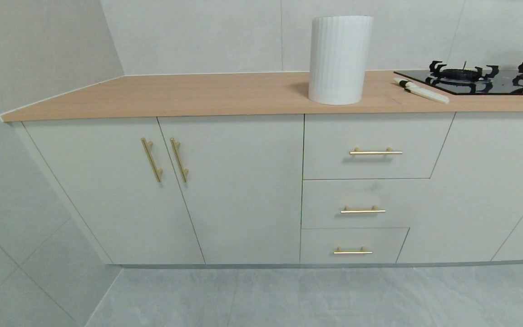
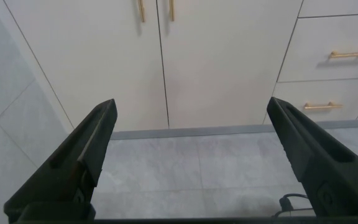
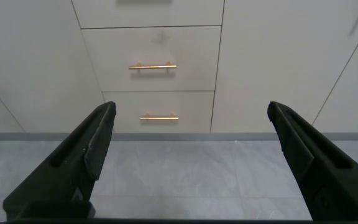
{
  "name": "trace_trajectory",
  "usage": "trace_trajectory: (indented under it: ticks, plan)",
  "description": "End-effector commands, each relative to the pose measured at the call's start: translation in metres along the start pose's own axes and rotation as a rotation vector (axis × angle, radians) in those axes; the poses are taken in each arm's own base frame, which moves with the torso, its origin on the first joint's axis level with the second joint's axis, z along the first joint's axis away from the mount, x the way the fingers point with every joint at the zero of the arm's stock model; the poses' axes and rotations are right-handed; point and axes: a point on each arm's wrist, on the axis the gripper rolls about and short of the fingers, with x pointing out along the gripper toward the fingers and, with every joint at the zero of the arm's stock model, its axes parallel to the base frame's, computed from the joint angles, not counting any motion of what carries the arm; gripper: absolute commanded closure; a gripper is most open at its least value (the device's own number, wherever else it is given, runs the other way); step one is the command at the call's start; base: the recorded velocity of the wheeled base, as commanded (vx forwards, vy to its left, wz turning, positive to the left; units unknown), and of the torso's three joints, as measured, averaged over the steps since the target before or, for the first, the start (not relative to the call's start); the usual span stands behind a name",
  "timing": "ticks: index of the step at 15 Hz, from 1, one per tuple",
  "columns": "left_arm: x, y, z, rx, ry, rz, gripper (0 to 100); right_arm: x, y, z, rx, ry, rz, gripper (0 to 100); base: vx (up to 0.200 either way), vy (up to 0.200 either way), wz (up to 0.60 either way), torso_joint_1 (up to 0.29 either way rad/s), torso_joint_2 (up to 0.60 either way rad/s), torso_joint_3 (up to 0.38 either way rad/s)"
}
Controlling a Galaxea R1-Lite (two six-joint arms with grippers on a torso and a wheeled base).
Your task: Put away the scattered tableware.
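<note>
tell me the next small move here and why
Probably raise the right gripper toward the cream utensil lying on the countertop between the white canister and the stove. It and the left gripper sit low facing the cabinet fronts, both open and empty, and the utensil lies on the robot's right.

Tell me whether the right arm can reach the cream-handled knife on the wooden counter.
Probably not: the right gripper hangs open, low by the pale drawers; that knife lies above, beside the black hob.
</note>
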Motion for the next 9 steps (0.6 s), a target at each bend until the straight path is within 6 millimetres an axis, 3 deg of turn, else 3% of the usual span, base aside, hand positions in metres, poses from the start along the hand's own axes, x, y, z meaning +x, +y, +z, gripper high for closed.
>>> trace_trajectory:
  ticks: [1, 9]
  plan:
    - [0.0001, 0.0000, -0.0001, -0.002, 0.002, 0.000, 0, 0.0002, 0.0000, 0.0000, 0.000, 0.003, 0.001, 0, 0.200, 0.000, 0.00, -0.007, -0.01, 0.007]
    - [0.0001, 0.0000, -0.0001, -0.002, 0.002, 0.000, 0, 0.0002, 0.0000, -0.0001, 0.000, 0.004, 0.001, 0, 0.200, 0.000, 0.00, 0.003, 0.00, 0.003]
